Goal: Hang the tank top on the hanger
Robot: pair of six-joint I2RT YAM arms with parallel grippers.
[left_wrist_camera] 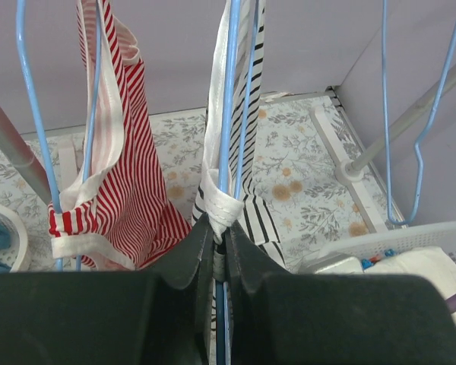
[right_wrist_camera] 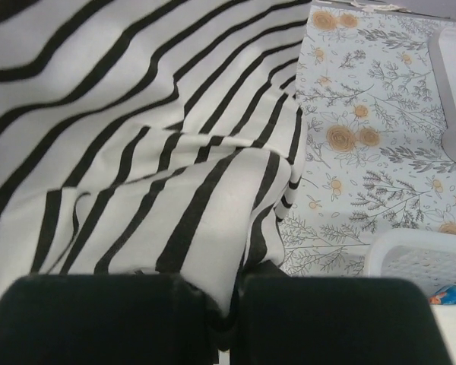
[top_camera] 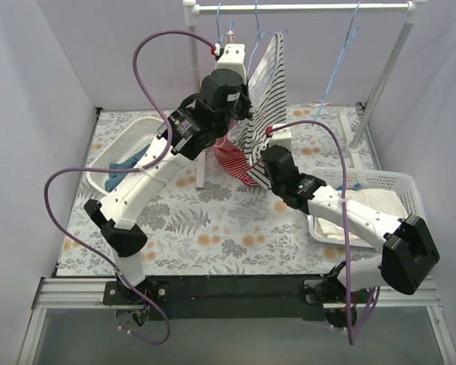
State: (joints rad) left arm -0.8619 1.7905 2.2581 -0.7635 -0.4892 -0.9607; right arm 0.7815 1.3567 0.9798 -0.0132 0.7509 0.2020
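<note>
The black-striped white tank top [top_camera: 266, 91] hangs from the rail on a pale-blue wire hanger [left_wrist_camera: 229, 99]. My left gripper [left_wrist_camera: 219, 228] is shut on the tank top's white-edged strap [left_wrist_camera: 222, 205] together with the hanger wire, up near the rail [top_camera: 232, 57]. My right gripper [right_wrist_camera: 226, 293] is shut on a fold of the tank top's lower body [right_wrist_camera: 175, 190], seen at the garment's right edge in the top view [top_camera: 277, 148]. The rest of the hanger is hidden in the cloth.
A red-and-white striped top [left_wrist_camera: 114, 190] hangs on another hanger just left of the tank top [top_camera: 235, 160]. An empty blue hanger [left_wrist_camera: 410, 114] hangs to the right. A white basket with cloth [top_camera: 365, 205] stands right; a basket with a blue garment [top_camera: 125, 163] left. The rack's post [top_camera: 380, 84] slants at back right.
</note>
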